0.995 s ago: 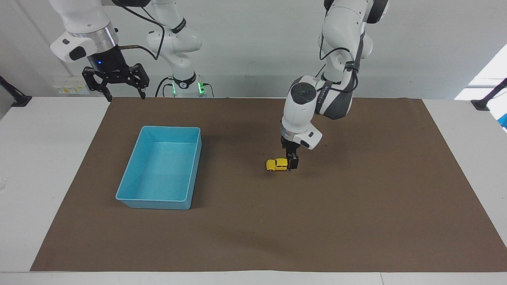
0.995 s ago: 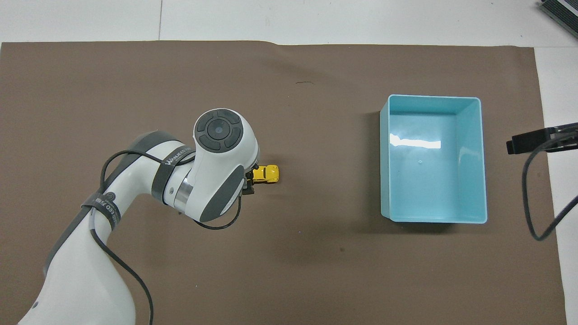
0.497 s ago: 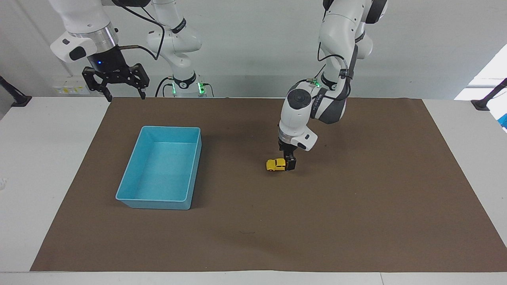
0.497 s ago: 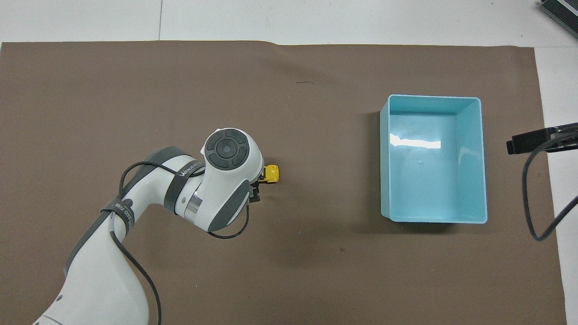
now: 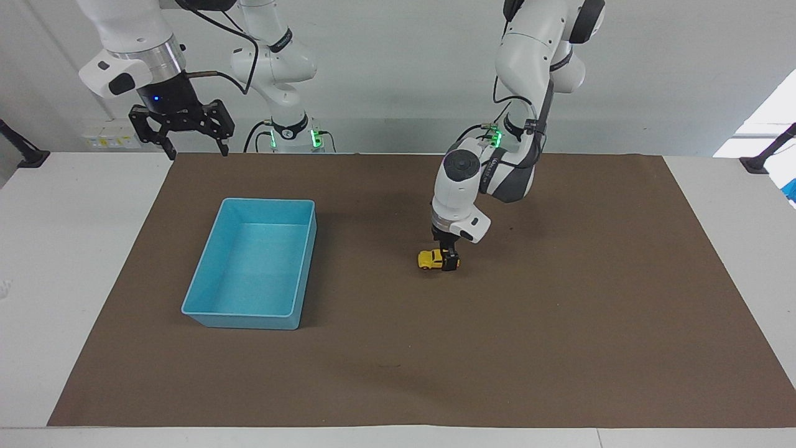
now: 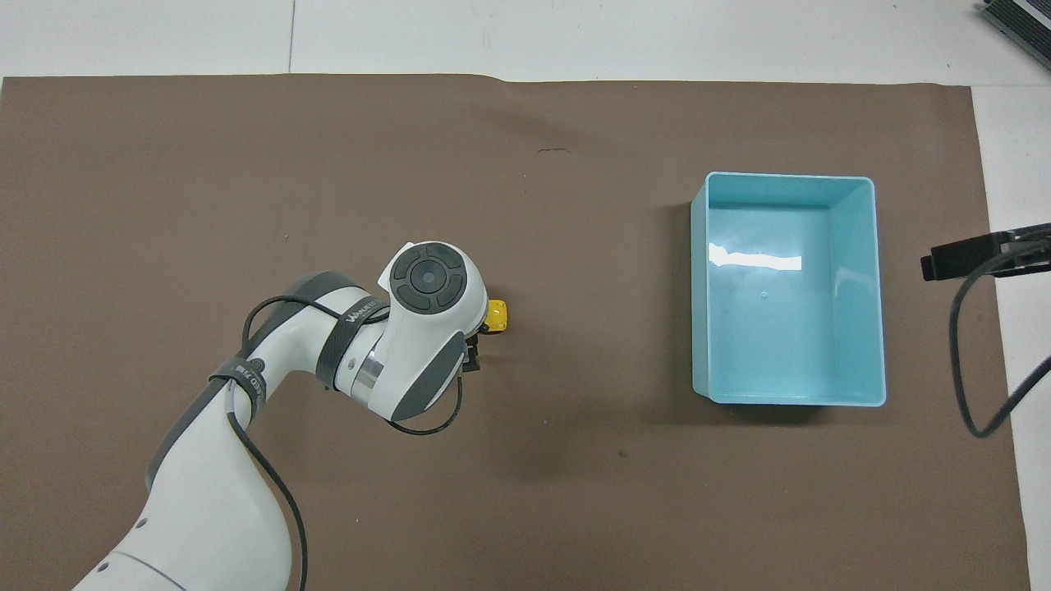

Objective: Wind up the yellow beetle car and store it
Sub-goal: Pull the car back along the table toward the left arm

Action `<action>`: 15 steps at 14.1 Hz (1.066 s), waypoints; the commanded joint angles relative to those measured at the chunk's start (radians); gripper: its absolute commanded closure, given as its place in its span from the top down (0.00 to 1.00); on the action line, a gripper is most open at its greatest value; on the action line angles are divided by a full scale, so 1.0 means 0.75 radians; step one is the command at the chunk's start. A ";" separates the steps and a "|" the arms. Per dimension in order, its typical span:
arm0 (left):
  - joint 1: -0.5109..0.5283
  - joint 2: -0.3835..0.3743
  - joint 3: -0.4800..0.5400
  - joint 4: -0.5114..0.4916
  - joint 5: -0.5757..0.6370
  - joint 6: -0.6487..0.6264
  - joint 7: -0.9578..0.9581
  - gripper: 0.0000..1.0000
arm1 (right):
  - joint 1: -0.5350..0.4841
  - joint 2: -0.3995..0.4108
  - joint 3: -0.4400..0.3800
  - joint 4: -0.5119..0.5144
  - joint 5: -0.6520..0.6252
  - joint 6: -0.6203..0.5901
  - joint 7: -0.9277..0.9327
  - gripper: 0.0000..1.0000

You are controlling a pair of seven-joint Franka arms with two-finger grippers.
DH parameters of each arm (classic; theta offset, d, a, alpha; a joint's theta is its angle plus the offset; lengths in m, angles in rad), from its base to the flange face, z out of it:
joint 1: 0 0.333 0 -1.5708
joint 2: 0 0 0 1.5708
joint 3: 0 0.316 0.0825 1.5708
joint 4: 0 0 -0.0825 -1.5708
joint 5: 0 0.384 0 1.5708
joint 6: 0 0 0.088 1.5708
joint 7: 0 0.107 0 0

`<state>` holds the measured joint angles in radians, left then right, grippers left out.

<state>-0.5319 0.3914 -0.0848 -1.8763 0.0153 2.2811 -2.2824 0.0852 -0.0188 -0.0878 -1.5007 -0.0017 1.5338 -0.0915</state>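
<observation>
1. Facing view shows the left gripper down at the brown mat, set across the end of the yellow beetle car that lies toward the left arm's end of the table. Its dark fingers stand around that end; whether they actually pinch it I cannot tell.
2. From the gripper, the free part of the car sticks out toward the light-blue bin. The car's long axis runs along the table from one arm's end to the other, level on its wheels by the look of it.
3. Which end is the bonnet I cannot make out.
4. Overhead, the left wrist covers most of the car; only a yellow tip shows.
5. The left arm is plainly the nearer one. The right gripper waits, fingers spread, up over the mat's edge by the bin, holding nothing.
</observation>
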 commanded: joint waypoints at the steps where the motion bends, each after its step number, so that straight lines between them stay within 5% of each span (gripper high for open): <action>1: -0.027 -0.004 0.021 -0.002 0.016 0.014 -0.025 1.00 | -0.007 -0.016 -0.002 -0.005 0.039 -0.004 0.018 1.00; 2: -0.027 -0.004 0.021 -0.002 0.016 0.014 -0.025 1.00 | -0.007 -0.016 -0.002 -0.005 0.039 -0.004 0.018 1.00; 8: -0.021 -0.002 0.021 -0.004 0.018 0.022 -0.021 0.23 | -0.007 -0.016 -0.002 -0.005 0.039 -0.004 0.018 1.00; 15: 0.008 -0.002 0.025 -0.020 0.018 0.008 0.075 0.22 | -0.007 -0.016 -0.002 -0.005 0.039 -0.004 0.018 1.00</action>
<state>-0.5322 0.3908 -0.0788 -1.8736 0.0154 2.2819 -2.2644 0.0852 -0.0188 -0.0878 -1.5007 -0.0017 1.5338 -0.0915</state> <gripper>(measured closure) 0.546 0.000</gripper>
